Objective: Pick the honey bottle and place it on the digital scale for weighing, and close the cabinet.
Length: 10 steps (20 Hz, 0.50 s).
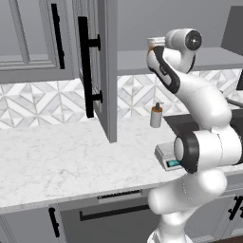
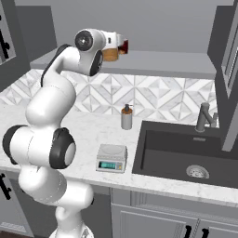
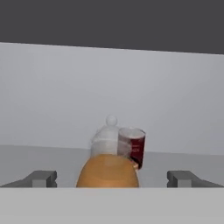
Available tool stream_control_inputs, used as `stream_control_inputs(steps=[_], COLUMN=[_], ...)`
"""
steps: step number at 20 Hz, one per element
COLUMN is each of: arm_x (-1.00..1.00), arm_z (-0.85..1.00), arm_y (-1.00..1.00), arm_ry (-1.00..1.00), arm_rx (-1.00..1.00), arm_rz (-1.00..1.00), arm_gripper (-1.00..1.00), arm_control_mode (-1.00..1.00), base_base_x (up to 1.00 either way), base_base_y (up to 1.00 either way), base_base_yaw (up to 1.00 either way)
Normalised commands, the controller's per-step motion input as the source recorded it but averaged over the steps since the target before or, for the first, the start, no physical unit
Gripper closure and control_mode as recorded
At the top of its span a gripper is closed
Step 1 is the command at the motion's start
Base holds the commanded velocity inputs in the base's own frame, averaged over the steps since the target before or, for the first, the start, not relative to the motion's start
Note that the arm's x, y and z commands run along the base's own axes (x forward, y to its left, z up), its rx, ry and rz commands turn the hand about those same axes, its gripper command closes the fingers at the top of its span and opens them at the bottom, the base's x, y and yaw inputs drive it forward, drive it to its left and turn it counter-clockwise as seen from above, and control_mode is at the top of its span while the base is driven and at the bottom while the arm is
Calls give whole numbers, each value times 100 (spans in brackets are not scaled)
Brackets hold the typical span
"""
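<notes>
The honey bottle (image 3: 108, 171), amber with a pale cap, stands on the lower shelf of the open cabinet (image 1: 108, 71). My gripper (image 3: 112, 179) is open, one fingertip (image 3: 41, 178) wide on each side of the bottle and apart from it. From the right base view the bottle (image 2: 110, 55) sits right beside my raised hand. The cabinet door with its long black handle (image 1: 85, 66) swings out over the counter. Below, the digital scale (image 2: 112, 158) rests on the counter near the sink, its teal display lit; it also shows behind my arm (image 1: 165, 156).
A small dark-red jar (image 3: 133, 146) stands right behind the bottle, close to it. A pale soap pump (image 2: 126, 117) sits on the counter by the backsplash. The dark sink (image 2: 186, 158) and faucet (image 2: 203, 117) lie to the right, under another open door (image 2: 227, 69).
</notes>
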Motion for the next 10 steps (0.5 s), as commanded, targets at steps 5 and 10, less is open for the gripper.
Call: stream_control_inputs(steps=[5, 10], arm_x=[39, 37], arm_z=[0, 0], arm_y=[0, 0], arm_ry=[0, 1], arm_rx=[0, 0], arm_rz=[0, 0], arm_gripper=[-100, -100], arm_control_mode=[-100, -100], base_base_x=[0, 0], base_base_y=[0, 0], base_base_yaw=[0, 0])
